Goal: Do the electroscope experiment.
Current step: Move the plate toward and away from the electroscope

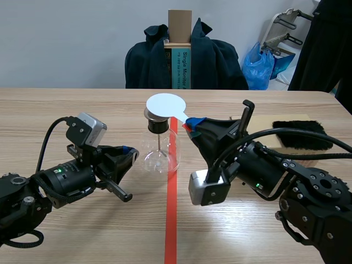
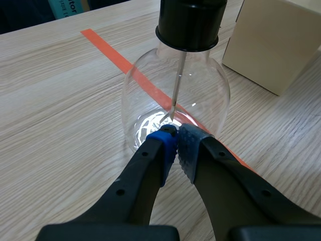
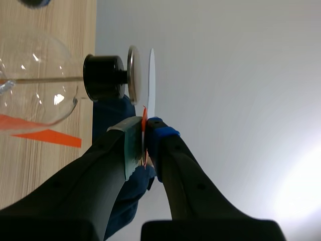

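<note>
Left end effector closed, right end effector gripping one disc, one electroscope

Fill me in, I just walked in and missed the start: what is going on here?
The right claw is shut on the handle of a flat white round paddle, holding it just above the metal top plate of a clear glass flask electroscope with a black stopper; a thin gap shows between them. The left claw, shut on nothing, sits low at the flask's base.
</note>
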You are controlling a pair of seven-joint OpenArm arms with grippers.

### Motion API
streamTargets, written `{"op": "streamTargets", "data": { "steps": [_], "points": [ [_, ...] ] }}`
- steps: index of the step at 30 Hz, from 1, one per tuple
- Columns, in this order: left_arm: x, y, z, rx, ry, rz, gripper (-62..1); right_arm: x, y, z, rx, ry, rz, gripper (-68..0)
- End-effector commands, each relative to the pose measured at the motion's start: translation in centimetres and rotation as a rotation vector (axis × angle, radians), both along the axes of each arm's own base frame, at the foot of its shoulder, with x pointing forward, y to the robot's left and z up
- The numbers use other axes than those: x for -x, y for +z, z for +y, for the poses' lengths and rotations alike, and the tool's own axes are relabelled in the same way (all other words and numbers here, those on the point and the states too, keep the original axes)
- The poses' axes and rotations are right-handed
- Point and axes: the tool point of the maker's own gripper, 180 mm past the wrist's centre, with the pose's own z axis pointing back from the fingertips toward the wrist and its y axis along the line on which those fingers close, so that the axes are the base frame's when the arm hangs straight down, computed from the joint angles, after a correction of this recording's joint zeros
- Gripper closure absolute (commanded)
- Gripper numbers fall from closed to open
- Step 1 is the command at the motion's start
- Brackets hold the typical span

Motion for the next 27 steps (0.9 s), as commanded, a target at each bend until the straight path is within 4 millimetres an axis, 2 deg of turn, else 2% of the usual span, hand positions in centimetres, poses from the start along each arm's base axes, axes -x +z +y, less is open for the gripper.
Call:
{"op": "streamTargets", "data": {
  "steps": [1, 15, 21, 27],
  "points": [
    [-0.6, 1.2, -0.3, 0.027, 0.002, -0.035, -5.1, -0.5, 1.0, -0.2, -0.011, -0.001, -0.037, -0.8],
    [-0.6, 1.2, -0.3, 0.027, 0.003, -0.035, -5.1, -0.2, 1.0, 0.1, -0.012, 0.018, -0.038, -0.8],
    [-0.6, 1.3, -0.3, 0.027, 0.003, -0.036, -5.1, -1.3, 1.0, -0.8, -0.016, -0.062, -0.032, -0.8],
    [-0.6, 1.3, -0.3, 0.027, 0.003, -0.035, -5.1, -3.3, 1.0, -2.6, -0.022, -0.21, -0.022, -0.8]
  ]
}}
